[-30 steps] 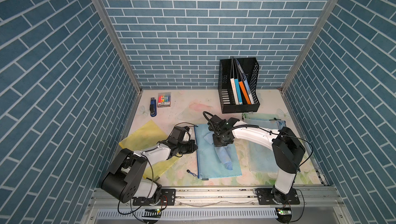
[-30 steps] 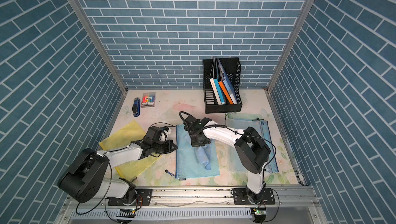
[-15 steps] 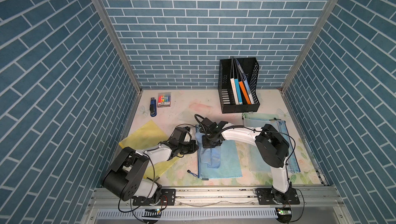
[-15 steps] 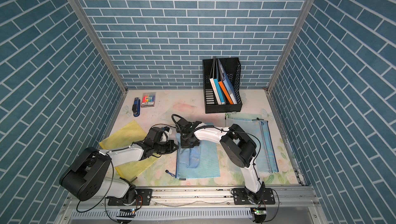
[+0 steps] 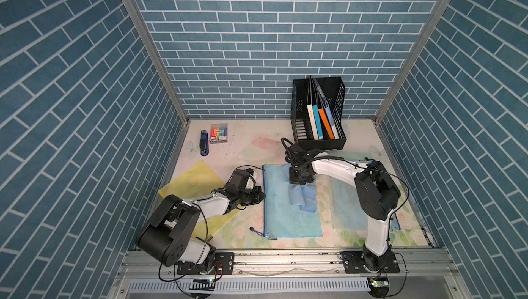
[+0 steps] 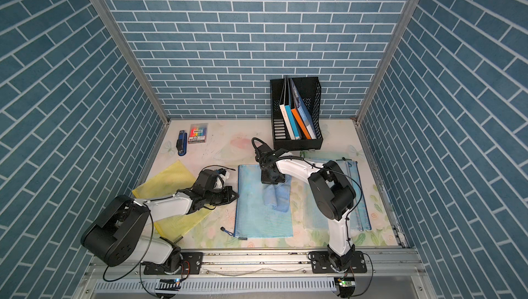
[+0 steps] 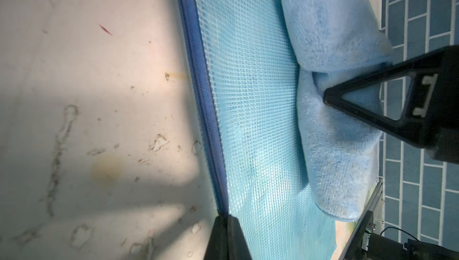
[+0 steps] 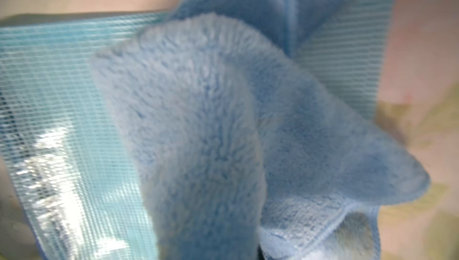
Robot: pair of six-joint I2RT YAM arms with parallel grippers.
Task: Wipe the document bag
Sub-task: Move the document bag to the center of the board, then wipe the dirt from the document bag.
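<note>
Pressure should be even: right gripper [image 5: 300, 181], jaws clamped on the microfibre cloth [image 5: 303, 199], sweeps the mesh document bag [image 5: 285, 220]; left gripper [image 5: 261, 196], jaws together, pins its zipper edge [image 7: 203, 102]

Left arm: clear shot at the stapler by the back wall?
Probably yes. Only bare table lies between the left tool and the stapler; the tool is shut, tips on the blue bag's zipper edge.
</note>
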